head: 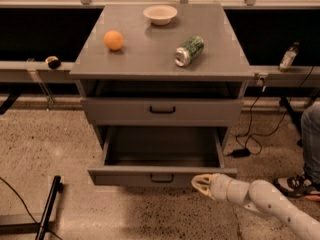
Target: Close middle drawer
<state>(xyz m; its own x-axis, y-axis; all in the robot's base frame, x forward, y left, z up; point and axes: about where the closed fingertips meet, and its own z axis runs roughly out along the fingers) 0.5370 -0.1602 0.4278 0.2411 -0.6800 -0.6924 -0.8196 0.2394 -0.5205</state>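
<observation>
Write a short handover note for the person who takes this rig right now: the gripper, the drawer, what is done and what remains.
Gripper: low in front of the cabinet, at the right end of the middle drawer's front; contact cannot be confirmed.
Middle drawer: pulled far out, grey inside showing.
Top drawer: shut.
Done: the gripper is in place at the drawer front; the drawer is not yet closed.
Left: push the front straight in until it lines up with the top drawer, then back the arm away.

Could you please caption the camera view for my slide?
Gripper low at the right front of the open middle drawer.
</observation>
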